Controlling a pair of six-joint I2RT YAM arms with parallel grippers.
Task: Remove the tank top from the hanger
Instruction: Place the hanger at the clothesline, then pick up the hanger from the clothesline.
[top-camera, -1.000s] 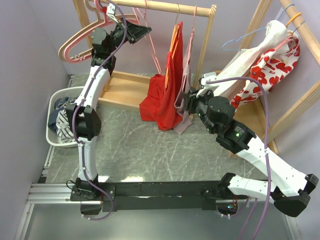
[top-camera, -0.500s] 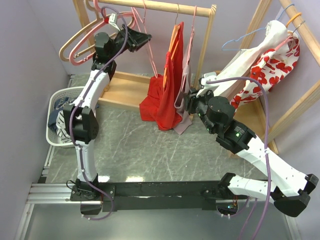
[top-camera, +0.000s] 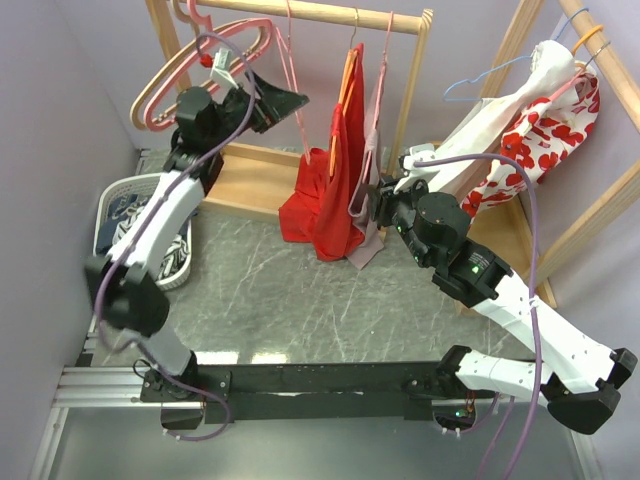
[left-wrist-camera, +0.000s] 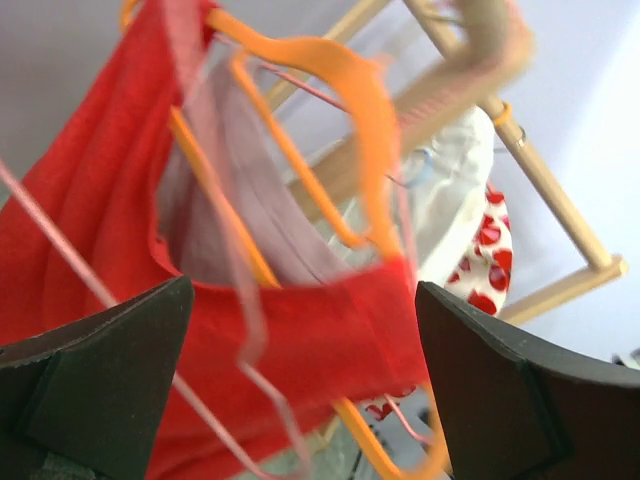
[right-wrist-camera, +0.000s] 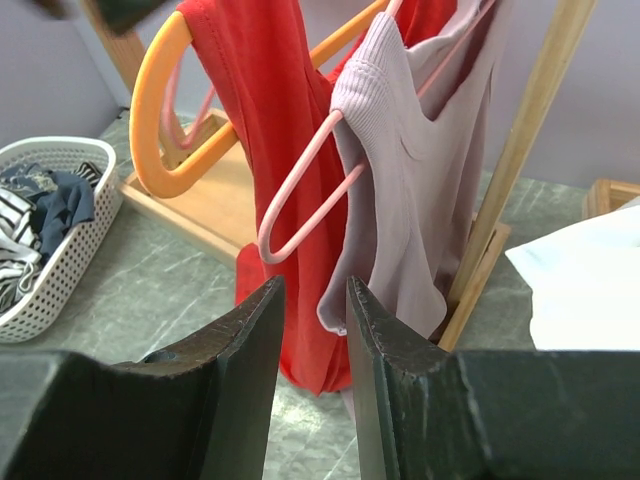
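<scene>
The red tank top (top-camera: 325, 205) hangs at the centre of the overhead view, partly on the orange hanger (right-wrist-camera: 158, 110). The left gripper (top-camera: 283, 100), upper left, stands wide and holds nothing. The right gripper (right-wrist-camera: 313, 290) is narrow, jaws apart and empty. Close the left jaws on strap fabric only, clear of the hanger. Then draw the cloth off, away from the neighbouring mauve tank top (right-wrist-camera: 420, 180).

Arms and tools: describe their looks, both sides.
The left arm and right arm have white links and black joints, each trailed by a purple cable. A green light glows on the right arm. The left tool and right tool have broad, dark, wedge-shaped fingers.
</scene>
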